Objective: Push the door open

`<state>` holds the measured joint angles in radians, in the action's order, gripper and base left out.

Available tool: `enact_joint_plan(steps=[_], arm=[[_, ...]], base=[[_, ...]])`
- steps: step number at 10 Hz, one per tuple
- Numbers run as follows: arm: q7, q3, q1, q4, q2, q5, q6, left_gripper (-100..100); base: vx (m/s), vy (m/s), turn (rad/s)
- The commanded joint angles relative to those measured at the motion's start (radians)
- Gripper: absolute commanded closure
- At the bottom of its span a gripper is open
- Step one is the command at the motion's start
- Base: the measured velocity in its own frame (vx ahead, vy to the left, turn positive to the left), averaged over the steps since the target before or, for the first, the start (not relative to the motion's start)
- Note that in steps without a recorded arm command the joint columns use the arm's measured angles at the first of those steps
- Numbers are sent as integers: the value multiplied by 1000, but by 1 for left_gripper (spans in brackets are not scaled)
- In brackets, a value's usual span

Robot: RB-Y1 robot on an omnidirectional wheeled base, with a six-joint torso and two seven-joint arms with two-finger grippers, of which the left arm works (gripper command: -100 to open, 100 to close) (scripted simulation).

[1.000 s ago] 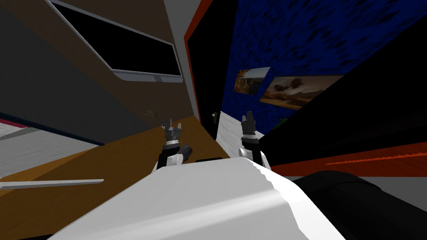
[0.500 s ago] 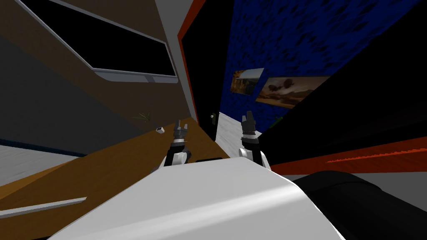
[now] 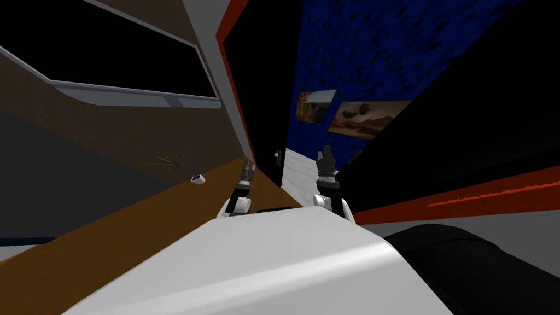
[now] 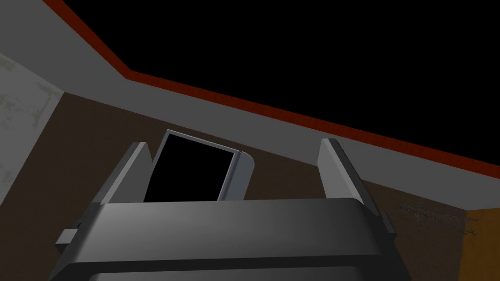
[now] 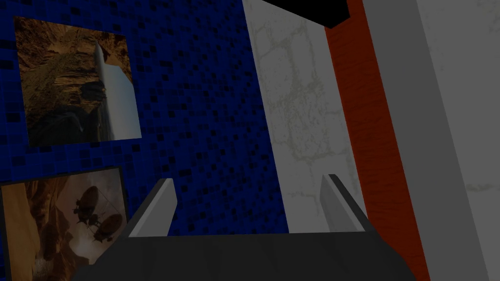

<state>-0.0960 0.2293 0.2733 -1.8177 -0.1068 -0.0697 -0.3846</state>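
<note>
The door (image 3: 261,82) is a black leaf hinged in a red frame (image 3: 234,93), with a small pale handle (image 3: 277,156) near its free edge. It stands ajar, and a blue wall (image 3: 383,49) shows past it. My left gripper (image 3: 249,170) is open, low and close to the door's face just beside the red frame. In the left wrist view the left gripper (image 4: 234,146) points at the red frame (image 4: 293,114) and a black area. My right gripper (image 3: 326,156) is open in the gap to the right of the handle. The right gripper (image 5: 246,183) faces the blue wall.
A brown wall with a dark grey-framed panel (image 3: 126,71) runs along my left above an orange-brown floor (image 3: 136,219). A small plant (image 3: 169,161) and a pale box (image 3: 198,178) lie by that wall. A black slab with a red band (image 3: 481,191) closes in on my right. White marbled floor (image 3: 298,175) lies beyond the doorway.
The whole head view has slid left as I move toward the doorway. My left gripper has swung right, toward the door by the red frame. The right gripper holds its place.
</note>
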Motion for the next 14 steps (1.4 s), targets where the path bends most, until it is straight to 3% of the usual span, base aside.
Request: enact_joint_plan(steps=[1,10,14], arm=[[-4,28,-19,36,-6,7,7,-100],[-36,154,-144,236,-52,33,47,-100],[-54,222,-211,344,-75,46,69,-100]], base=[[81,96,-132],[73,85,-153],[98,138,-198]])
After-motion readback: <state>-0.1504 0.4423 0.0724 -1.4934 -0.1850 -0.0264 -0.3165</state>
